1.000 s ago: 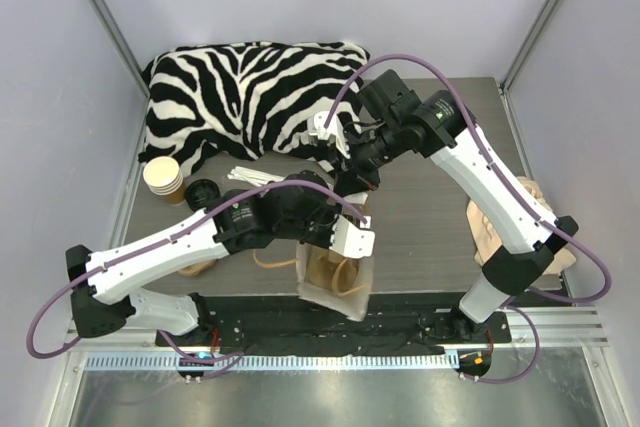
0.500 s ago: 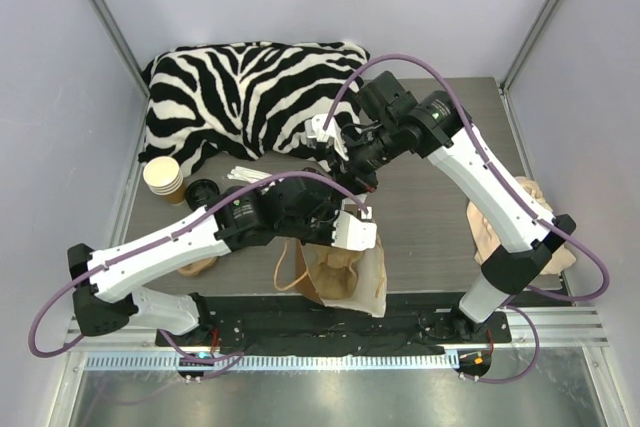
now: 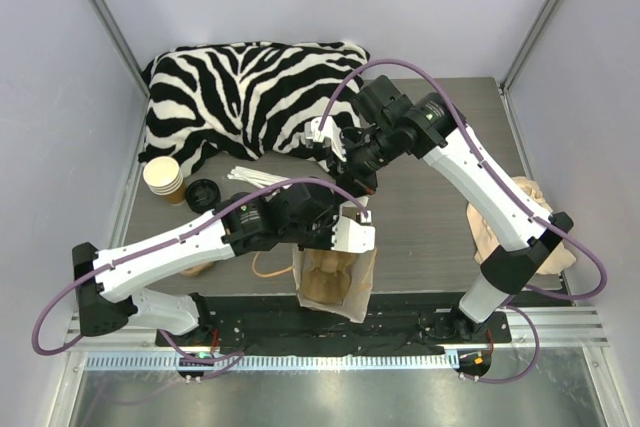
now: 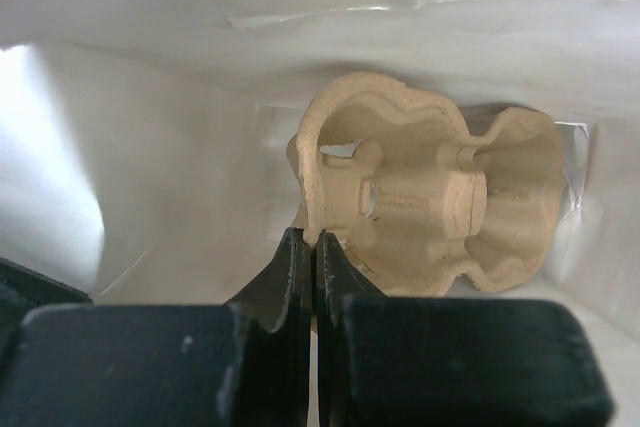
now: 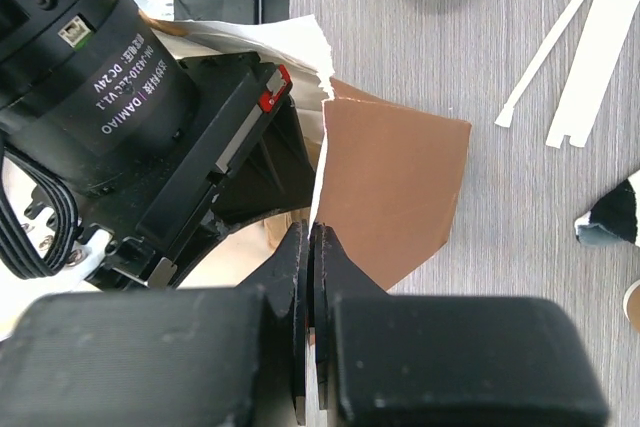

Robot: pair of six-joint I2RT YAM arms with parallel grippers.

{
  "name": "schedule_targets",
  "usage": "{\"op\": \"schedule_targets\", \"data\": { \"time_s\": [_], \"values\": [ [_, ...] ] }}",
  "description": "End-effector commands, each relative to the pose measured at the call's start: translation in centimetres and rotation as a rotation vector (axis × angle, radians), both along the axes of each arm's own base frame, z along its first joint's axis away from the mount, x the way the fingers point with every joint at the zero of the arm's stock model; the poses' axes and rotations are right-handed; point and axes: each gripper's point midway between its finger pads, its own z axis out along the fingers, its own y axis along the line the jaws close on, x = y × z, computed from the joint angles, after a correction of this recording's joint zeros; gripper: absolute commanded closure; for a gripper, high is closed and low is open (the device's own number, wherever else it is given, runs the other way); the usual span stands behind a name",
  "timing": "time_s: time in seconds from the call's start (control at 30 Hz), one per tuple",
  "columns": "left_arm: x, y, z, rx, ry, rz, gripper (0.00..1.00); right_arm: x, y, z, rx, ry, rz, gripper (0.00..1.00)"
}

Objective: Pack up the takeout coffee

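Left gripper (image 4: 312, 239): fingers pressed together inside paper bag (image 4: 150, 197); cup carrier's rim held.
Right gripper (image 5: 309, 232): clamped onto the bag's rim.
Cup carrier (image 4: 430, 207): seated at bag bottom.

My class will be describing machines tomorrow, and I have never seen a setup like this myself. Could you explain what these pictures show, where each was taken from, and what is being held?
Two white robot arms are bolted at the near edge of a grey table. One picture looks down from above. The other two come from a camera on each wrist, so that arm's own black fingers fill the bottom of the view.

On the table lie a zebra-striped cushion, a stack of lidless cups, white stirrers, a round black lid and a brown paper bag.

The right end effector is shut on the bag's rim. The left end effector, also shut, reaches into the bag, above a moulded pulp cup carrier at its bottom. It pinches the carrier's rim.
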Motion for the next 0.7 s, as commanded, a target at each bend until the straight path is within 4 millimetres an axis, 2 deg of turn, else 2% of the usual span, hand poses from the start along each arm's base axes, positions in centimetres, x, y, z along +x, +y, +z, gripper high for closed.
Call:
{"op": "schedule_targets", "data": {
  "time_s": [0.0, 0.23, 0.33, 0.47, 0.67],
  "values": [
    [0.2, -0.1, 1.6, -0.043, -0.014, 0.005, 1.00, -1.0, -0.8, -0.1, -0.038, 0.045, -0.004, 0.99],
    [0.3, 0.3, 0.5, -0.022, 0.008, 0.014, 1.00, -0.9, -0.8, 0.1, -0.034, 0.034, 0.000, 0.99],
    [0.6, 0.3, 0.3, -0.012, 0.008, 0.033, 0.96, -0.9, -0.7, 0.1, -0.034, 0.037, 0.006, 0.99],
    [0.8, 0.1, 1.3, -0.034, 0.001, 0.048, 0.86, -0.9, -0.7, -0.2, -0.041, 0.042, 0.010, 0.99],
    [1.0, -0.7, 3.8, -0.097, -0.002, 0.060, 0.61, -0.8, -0.6, -0.3, -0.040, 0.046, 0.017, 0.99]
  ]
}}
